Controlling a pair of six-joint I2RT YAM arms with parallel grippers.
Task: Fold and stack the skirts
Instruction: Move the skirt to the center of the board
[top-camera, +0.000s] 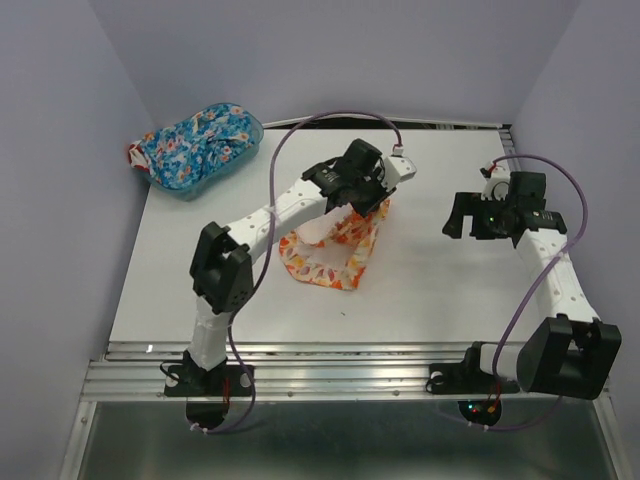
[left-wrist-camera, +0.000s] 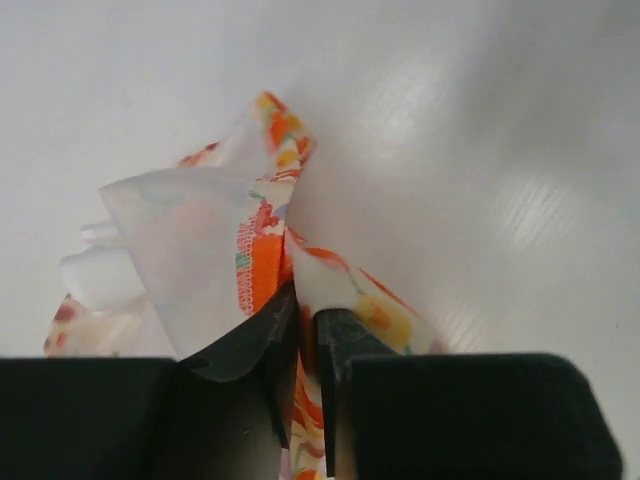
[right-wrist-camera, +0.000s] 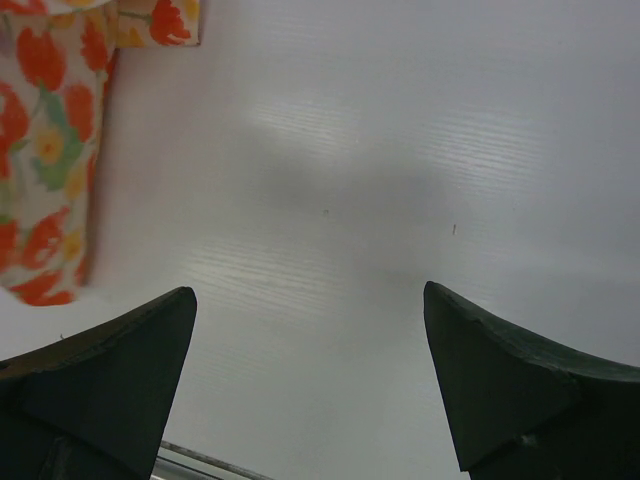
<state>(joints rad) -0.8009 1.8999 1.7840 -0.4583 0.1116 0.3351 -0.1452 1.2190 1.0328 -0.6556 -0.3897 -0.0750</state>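
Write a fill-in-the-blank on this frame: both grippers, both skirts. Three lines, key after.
1. The left gripper is ____ on the cream-yellow skirt.
2. The right gripper is ____ and holds nothing.
3. The blue skirt lies in the basket at the far ____ corner of the table.

Missing words: shut; open; left.

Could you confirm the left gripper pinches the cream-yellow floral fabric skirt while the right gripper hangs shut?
Not quite: the right gripper hangs open, as the right wrist view shows. The left gripper does pinch the cream-yellow floral fabric skirt.
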